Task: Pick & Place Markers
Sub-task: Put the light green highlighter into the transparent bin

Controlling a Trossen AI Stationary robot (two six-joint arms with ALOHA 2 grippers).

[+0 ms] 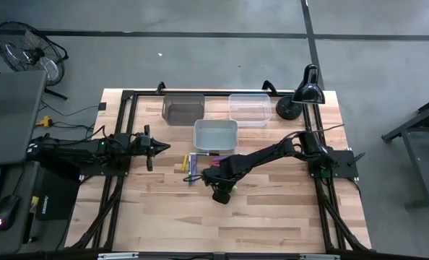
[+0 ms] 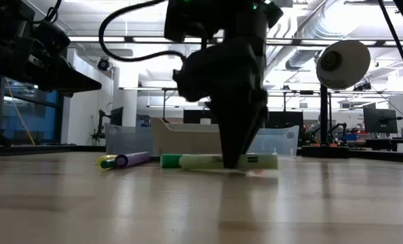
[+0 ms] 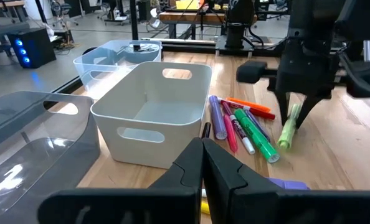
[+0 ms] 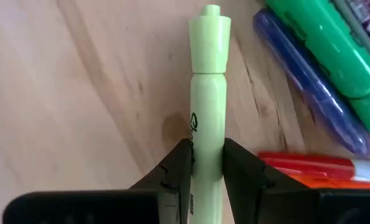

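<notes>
My right gripper (image 4: 207,158) is shut on a light green marker (image 4: 208,93), seen at mid-table in the high view (image 1: 222,189). Just beyond it, green (image 4: 322,31), purple (image 4: 309,81) and red-orange (image 4: 322,165) markers lie flat on the wood. More markers (image 3: 241,124) lie in a loose row beside the white bin (image 3: 154,106). My left gripper (image 3: 203,171) hangs shut above the table's left side (image 1: 164,148), holding nothing. My right gripper pinches the light green marker's barrel (image 4: 207,140) about midway along it, between its two fingers (image 4: 179,168). The fingers point down from above and lie across the marker. In the low view the marker (image 2: 256,161) stays level, seemingly just above the tabletop.
The white bin (image 1: 214,133) stands behind the markers. A dark grey bin (image 1: 183,108) and a clear bin (image 1: 249,108) sit at the far edge. A black desk lamp (image 1: 301,97) stands at the far right. Bare wood lies toward the near edge.
</notes>
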